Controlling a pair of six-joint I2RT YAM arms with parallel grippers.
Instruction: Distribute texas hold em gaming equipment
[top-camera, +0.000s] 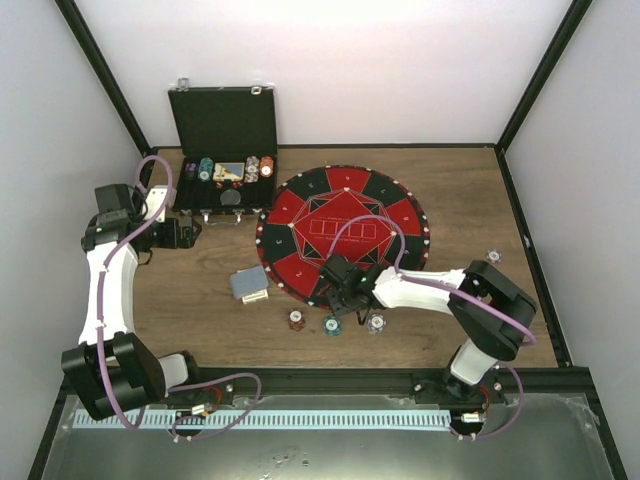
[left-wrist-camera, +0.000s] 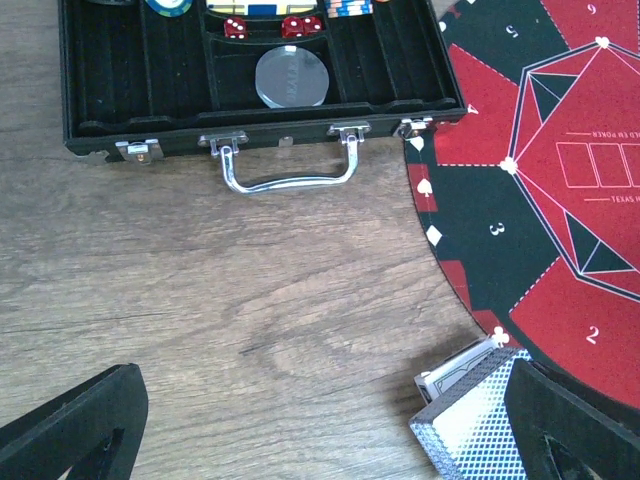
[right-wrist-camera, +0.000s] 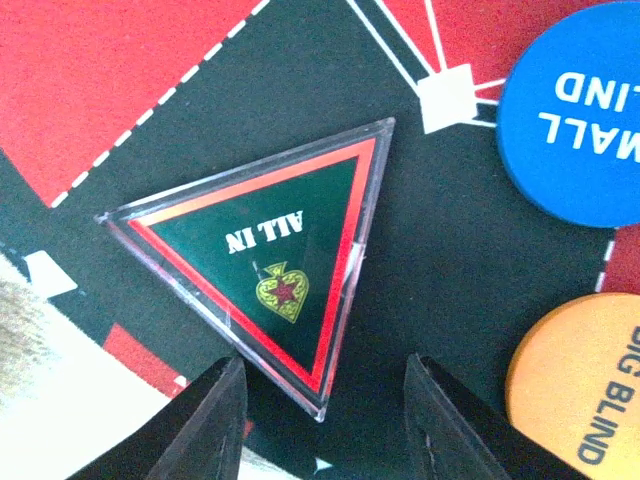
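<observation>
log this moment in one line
left gripper: open, above table near card deck | right gripper: open, straddling all in marker corner | blue button, orange button: on mat

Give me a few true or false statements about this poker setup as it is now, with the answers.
1. The black case stands open. True.
2. The ALL IN triangle lies on bare wood. False: it lies on the round mat.
3. Three small stacks of chips lie on the table by the mat's near edge. True.
4. The left gripper is shut on the card deck. False: its jaws stand wide open, and the deck lies on the table beside one finger.
5. The orange button reads BIG BLIND. True.
</observation>
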